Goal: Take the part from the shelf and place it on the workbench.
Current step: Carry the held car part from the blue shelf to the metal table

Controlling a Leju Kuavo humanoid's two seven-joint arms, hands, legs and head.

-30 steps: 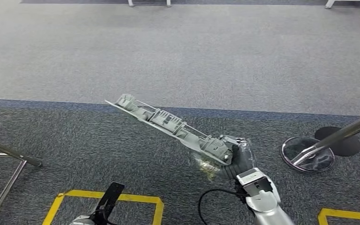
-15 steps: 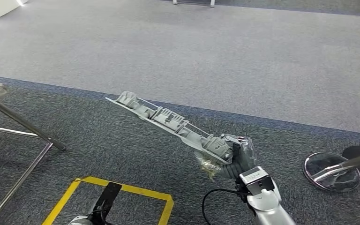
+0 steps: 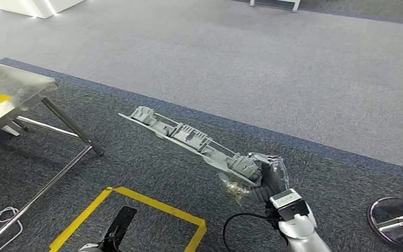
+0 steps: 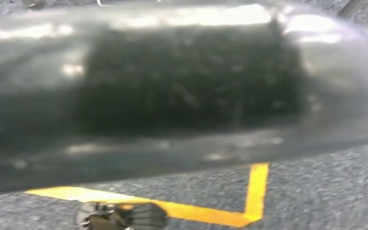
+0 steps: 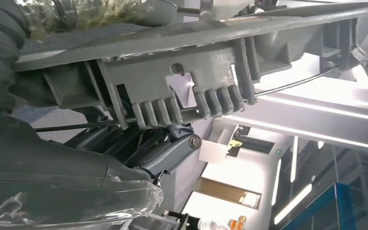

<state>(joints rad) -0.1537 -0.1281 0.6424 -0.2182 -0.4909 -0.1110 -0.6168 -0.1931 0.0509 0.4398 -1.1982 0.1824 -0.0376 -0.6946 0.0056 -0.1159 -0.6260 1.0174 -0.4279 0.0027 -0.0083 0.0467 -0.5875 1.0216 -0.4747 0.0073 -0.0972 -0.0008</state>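
A long grey moulded part (image 3: 189, 139) with ribbed clips and a thin rod along it slants up and to the left above the carpet. My right hand (image 3: 260, 176), wrapped in clear plastic film, grips its near end. Close up in the right wrist view, the part (image 5: 187, 91) runs across the picture with my fingers (image 5: 139, 153) closed under it. A metal workbench (image 3: 5, 94) with yellow tape on its top stands at the left. My left arm hangs low at the picture's bottom; whether that hand is open or closed is hidden.
The bench's slanted steel legs (image 3: 68, 123) and a floor rail reach toward the middle. Yellow floor tape (image 3: 152, 207) marks a square in front of me. A round chrome base (image 3: 399, 226) stands at the right. White cable (image 3: 0, 218) lies at lower left.
The whole view has swung: the workbench has come in from the left and the chrome base has slid right. The part stays held in my right hand at the same angle.
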